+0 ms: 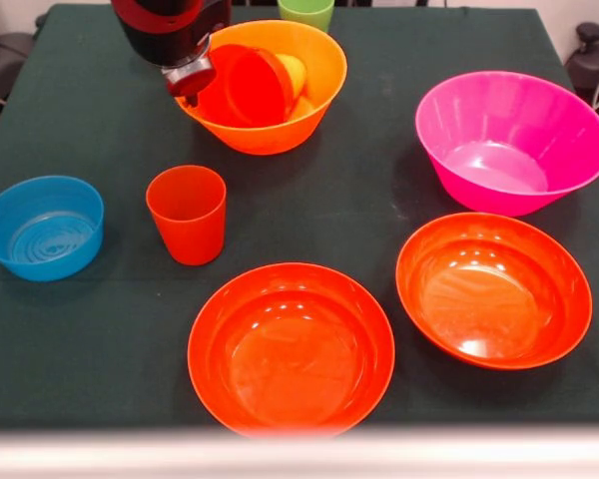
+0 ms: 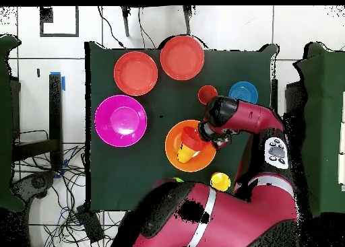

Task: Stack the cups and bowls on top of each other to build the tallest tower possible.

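Observation:
The large orange bowl (image 1: 280,125) (image 2: 176,138) stands at the table's far side in the front view. Inside it a small red-orange bowl (image 1: 248,88) (image 2: 194,139) is tipped on its side, with a yellow-orange cup (image 1: 295,72) (image 2: 183,154) lying beside it. My gripper (image 1: 192,80) (image 2: 206,132) is at that bowl's rim, right next to the small red-orange bowl; whether it grips it does not show. A red-orange cup (image 1: 187,213) (image 2: 207,94) stands upright on the cloth. A green cup (image 1: 305,12) stands behind the orange bowl.
A small blue bowl (image 1: 42,227) (image 2: 242,93), a large magenta bowl (image 1: 509,140) (image 2: 120,120) and two wide red-orange bowls (image 1: 291,347) (image 1: 493,289) (image 2: 182,56) (image 2: 135,73) stand apart on the dark green cloth. A yellow cup (image 2: 220,181) stands near the robot's base.

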Available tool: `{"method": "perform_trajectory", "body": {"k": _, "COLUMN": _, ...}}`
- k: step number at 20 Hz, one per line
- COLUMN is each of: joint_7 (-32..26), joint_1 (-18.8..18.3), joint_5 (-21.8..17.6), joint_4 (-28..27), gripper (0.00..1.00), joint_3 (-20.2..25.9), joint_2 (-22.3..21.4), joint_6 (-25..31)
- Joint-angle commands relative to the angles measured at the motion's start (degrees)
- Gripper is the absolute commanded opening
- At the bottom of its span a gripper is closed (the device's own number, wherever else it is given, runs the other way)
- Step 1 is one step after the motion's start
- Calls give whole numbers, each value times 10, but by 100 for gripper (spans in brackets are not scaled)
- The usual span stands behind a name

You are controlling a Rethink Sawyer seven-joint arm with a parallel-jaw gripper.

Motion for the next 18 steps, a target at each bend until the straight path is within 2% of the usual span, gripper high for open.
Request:
{"method": "perform_trajectory", "body": {"k": 1, "joint_7": -84, "joint_1": -5, "joint_5": -26, "joint_4": 32, "gripper": 100, "joint_3": 57, "joint_2": 21, "joint_6": 12}}
{"method": "perform_trajectory", "body": {"k": 6, "joint_7": -87, "joint_1": -6, "joint_5": -26, "joint_4": 54, "gripper": 100, "joint_3": 59, "joint_2": 11, "joint_6": 4}}
{"method": "perform_trajectory", "body": {"k": 13, "joint_7": -83, "joint_1": -14, "joint_5": -6, "joint_4": 69, "gripper": 100, "joint_3": 76, "joint_2": -7, "joint_6": -1}}
{"method": "perform_trajectory", "body": {"k": 18, "joint_7": -78, "joint_1": -27, "joint_5": 4, "joint_4": 61, "gripper": 100, "joint_3": 91, "joint_2": -4, "joint_6": -14}}
